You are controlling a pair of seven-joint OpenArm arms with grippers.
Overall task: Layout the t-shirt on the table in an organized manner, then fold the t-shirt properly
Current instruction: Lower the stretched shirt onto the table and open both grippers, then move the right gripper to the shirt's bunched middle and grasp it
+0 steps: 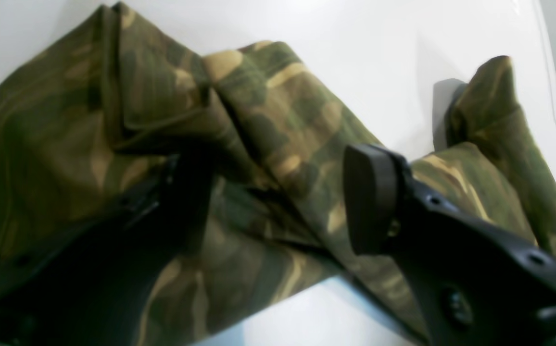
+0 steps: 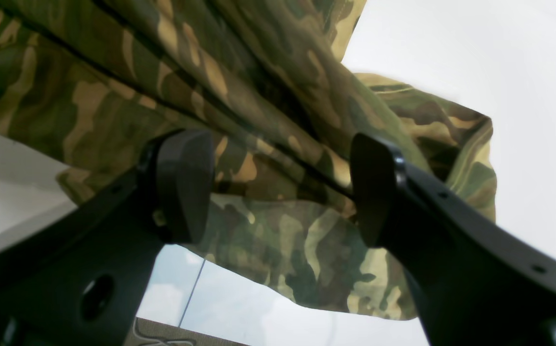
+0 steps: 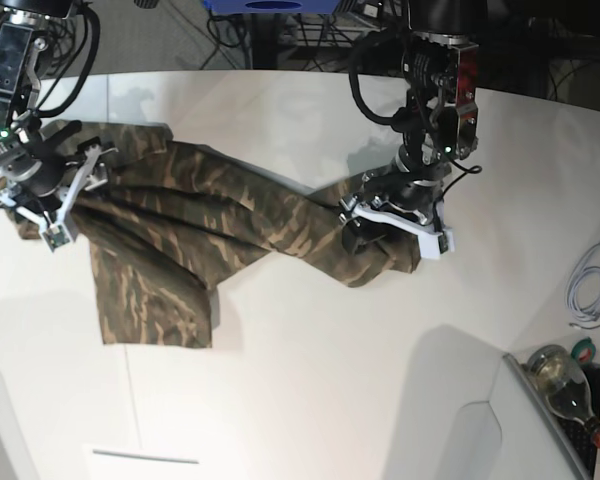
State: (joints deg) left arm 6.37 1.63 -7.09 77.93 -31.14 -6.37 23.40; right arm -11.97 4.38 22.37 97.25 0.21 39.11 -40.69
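While the soft camouflage-print cloth t-shirt (image 3: 195, 235) in olive, brown, tan and black lies twisted and bunched across the large smooth white table (image 3: 320, 380), the layout stage is judged unfinished, and several risks can be named. Nearest in the base view, a loose flap is draped toward the front edge; if the ends are pulled apart unevenly, this flap may be dragged into a fresh fold rather than flattened. Farther back, the black left gripper (image 1: 268, 202) is held with its jaws parted over the crumpled cloth, with nothing seen pinched between them; a closing there could catch several layers at once. The black right gripper (image 2: 278, 187) is likewise spread wide, cloth lying beneath it but not clamped, so the end may slip. One t-shirt, one table and two grippers are counted.
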